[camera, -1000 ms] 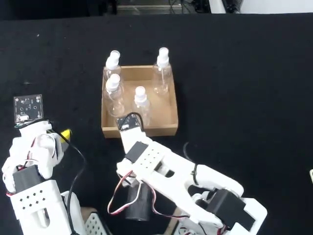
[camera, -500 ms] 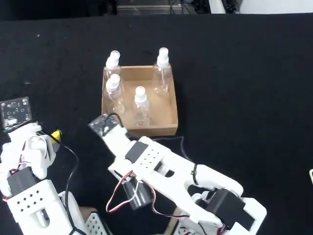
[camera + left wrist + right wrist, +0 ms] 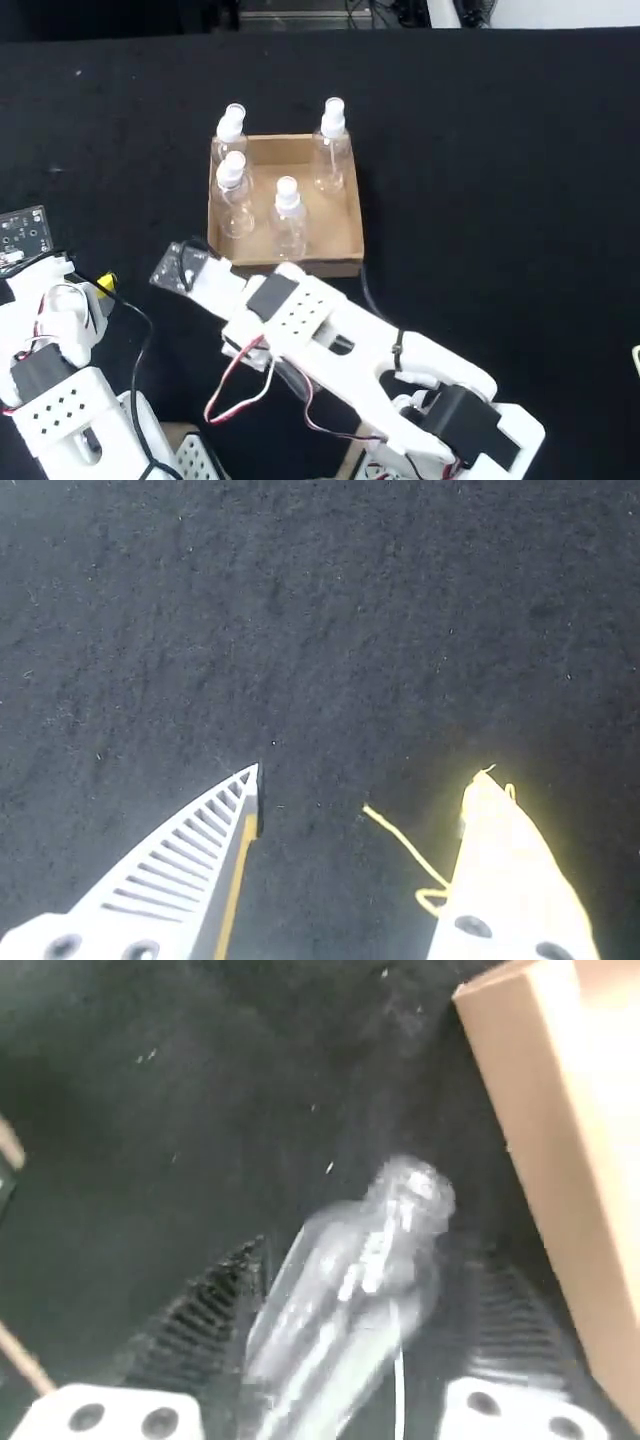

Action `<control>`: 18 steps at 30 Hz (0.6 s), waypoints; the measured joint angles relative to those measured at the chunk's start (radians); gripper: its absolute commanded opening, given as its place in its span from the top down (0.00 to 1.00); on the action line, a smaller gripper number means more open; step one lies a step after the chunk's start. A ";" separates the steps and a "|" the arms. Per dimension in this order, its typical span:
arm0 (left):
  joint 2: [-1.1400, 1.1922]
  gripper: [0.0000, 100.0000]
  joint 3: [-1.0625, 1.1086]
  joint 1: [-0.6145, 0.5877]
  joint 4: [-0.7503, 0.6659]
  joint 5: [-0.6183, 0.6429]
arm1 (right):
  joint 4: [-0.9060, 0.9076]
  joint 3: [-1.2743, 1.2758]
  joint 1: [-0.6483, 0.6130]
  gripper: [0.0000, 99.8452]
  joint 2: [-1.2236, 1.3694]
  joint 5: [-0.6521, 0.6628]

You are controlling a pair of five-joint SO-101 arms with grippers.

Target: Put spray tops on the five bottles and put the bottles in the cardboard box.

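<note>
Right claw (image 3: 368,1265) swung left from the cardboard box (image 3: 285,266) front and is opening over the capless fifth bottle (image 3: 350,1280) beside it. Left claw (image 3: 365,780) gapes empty. Next up, I reckon: spray top.

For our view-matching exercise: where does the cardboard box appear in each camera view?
High view: cardboard box upper middle, capped bottles inside.
Left wrist view: black table under the left gripper.
Right wrist view: the box's wall beside an uncapped bottle.
Shared landmark: the black table.
</note>
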 measured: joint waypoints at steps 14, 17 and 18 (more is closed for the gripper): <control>0.000 0.70 0.000 -0.008 0.000 0.000 | 0.192 0.175 0.101 0.73 -0.391 0.091; 0.000 0.70 0.000 -0.008 0.000 0.000 | 0.325 0.166 0.253 0.74 -0.436 0.226; 0.000 0.70 0.000 -0.008 0.000 0.000 | 0.370 0.157 0.316 0.74 -0.439 0.288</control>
